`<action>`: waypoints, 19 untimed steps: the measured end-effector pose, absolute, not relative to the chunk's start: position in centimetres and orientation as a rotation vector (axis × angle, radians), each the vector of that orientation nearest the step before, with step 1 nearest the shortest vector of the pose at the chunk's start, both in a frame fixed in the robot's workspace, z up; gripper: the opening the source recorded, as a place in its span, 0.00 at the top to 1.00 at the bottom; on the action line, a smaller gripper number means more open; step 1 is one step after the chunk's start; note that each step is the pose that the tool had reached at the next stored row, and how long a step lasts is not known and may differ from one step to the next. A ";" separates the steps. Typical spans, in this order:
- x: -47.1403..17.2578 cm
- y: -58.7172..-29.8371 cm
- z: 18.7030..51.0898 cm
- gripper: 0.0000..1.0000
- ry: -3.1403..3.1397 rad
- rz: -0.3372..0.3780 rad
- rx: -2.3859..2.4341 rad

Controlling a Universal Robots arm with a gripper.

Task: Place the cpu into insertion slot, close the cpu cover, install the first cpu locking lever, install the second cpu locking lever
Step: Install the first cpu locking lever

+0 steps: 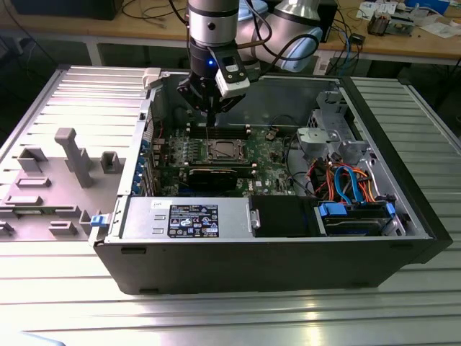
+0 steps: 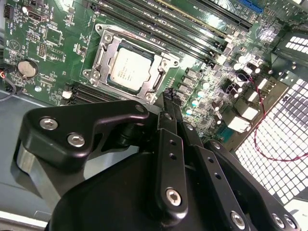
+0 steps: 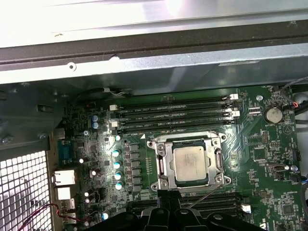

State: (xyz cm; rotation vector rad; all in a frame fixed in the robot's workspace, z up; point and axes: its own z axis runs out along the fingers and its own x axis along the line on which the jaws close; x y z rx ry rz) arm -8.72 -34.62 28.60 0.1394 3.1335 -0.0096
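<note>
The cpu [image 2: 129,69] [image 3: 191,163], a silvery square chip, lies in the insertion slot [image 1: 220,150] on the green board. The cpu cover [image 2: 103,53] [image 3: 163,166], a silver frame, lies flat around the chip. My gripper [image 1: 210,115] [image 2: 167,94] [image 3: 168,211] hangs just above the socket's edge, its black fingers [image 2: 171,144] pressed together and shut. A thin locking lever [image 3: 207,195] slants up from the socket's corner toward the fingertips. Whether they touch it I cannot tell.
The board sits deep in an open computer case [image 1: 403,216]. Long black memory slots [image 3: 175,115] run on both sides of the socket. A black graphics card [image 1: 212,176], a drive cage [image 1: 324,140] with orange and blue cables [image 1: 346,180] and a grey fixture tray [image 1: 50,180] lie around.
</note>
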 end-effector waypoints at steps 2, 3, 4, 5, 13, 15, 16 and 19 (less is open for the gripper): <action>-8.7 -34.6 28.6 0.89 3.133 -0.010 0.139; -8.7 -34.6 28.6 0.89 3.133 -0.010 0.139; -8.7 -34.6 28.6 0.89 3.133 -0.010 0.139; -8.7 -34.6 28.6 0.89 3.134 -0.010 0.139; -8.7 -34.6 28.6 0.89 3.136 -0.009 0.030; -8.7 -34.6 28.6 0.89 3.136 -0.009 0.029; -8.7 -34.6 28.6 0.89 3.136 -0.009 0.029; -8.7 -34.6 28.6 0.89 3.136 -0.009 0.029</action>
